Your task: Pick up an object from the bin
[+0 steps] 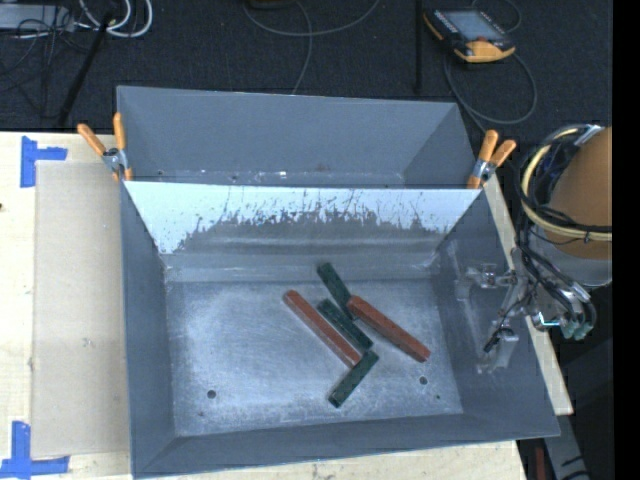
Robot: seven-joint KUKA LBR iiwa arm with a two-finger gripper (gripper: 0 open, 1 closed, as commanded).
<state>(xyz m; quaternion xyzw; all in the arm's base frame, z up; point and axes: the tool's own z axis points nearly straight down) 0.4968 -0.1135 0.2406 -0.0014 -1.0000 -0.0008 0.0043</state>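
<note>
The place looked like a robotics laboratory. A robot arm (pixel 565 203) wrapped with black cables stood beside a grey metal bin (pixel 300 138). Loose white cables (pixel 125 8) lay on the dark floor (pixel 300 53), and an orange-and-black handheld device (pixel 468 34) rested there too.

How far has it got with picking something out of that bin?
Nothing is out yet: the red-brown bars and dark green bars lie crossed mid-floor in the bin. The gripper hangs by the view's right wall, apart from them. Left to do: reach a bar, grip it, lift it.
</note>
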